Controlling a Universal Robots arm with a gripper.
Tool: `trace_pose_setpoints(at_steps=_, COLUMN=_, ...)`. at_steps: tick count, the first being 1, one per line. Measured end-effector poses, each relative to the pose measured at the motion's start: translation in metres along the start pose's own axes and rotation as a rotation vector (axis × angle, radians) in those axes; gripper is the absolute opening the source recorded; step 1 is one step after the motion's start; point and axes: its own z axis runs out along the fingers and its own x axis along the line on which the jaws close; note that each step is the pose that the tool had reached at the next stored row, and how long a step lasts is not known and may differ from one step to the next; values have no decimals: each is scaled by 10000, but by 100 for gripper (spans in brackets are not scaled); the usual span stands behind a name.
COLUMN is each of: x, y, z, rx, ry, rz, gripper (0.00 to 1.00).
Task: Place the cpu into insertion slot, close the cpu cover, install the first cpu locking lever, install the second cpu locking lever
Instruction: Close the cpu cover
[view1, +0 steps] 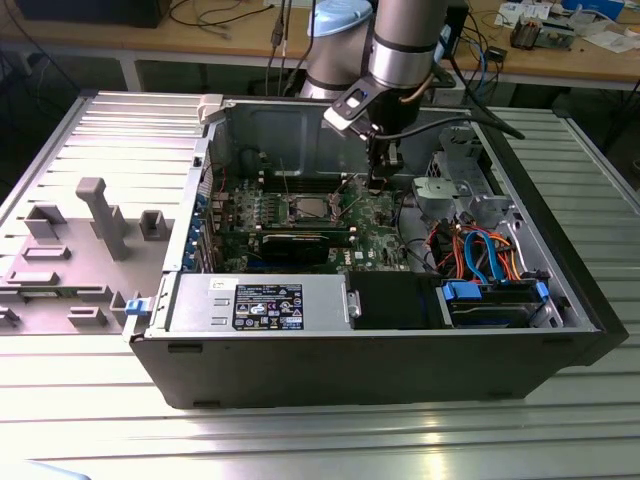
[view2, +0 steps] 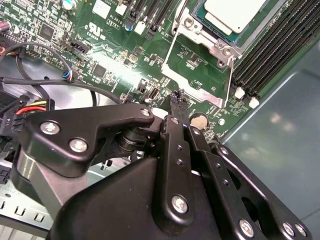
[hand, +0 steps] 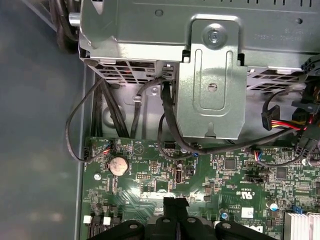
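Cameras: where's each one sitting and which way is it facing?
Exterior view: off the arm, looking down into the open case; arm and claw show.
First wrist view: on the wrist, facing past the claw to the board and drive cage.
Second wrist view: on the wrist, facing over the claw to the cpu.
Both wrist views share the coin battery.

- A black-and-white label (view1: 268, 305) is sitting on the top face of the silver power supply box (view1: 200, 300) in the exterior view. Its lines of print and small symbols are showing too fine to read.
- A white sticker (view2: 101, 8) is lying on the green board (view2: 100, 65) in the second wrist view, and no lettering is legible on it.
- White component markings (hand: 247, 192) are running across the board in both wrist views, mostly too small to read.
- A stamped line of lettering (hand: 280, 35) is running along the metal drive cage (hand: 150, 30) in the first wrist view, and it is not legible.
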Motion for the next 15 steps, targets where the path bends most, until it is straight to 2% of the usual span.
trace_pose_setpoints(at_steps=15, x=2, y=-23, z=12, rx=-2, ry=29, rz=-1, gripper=11)
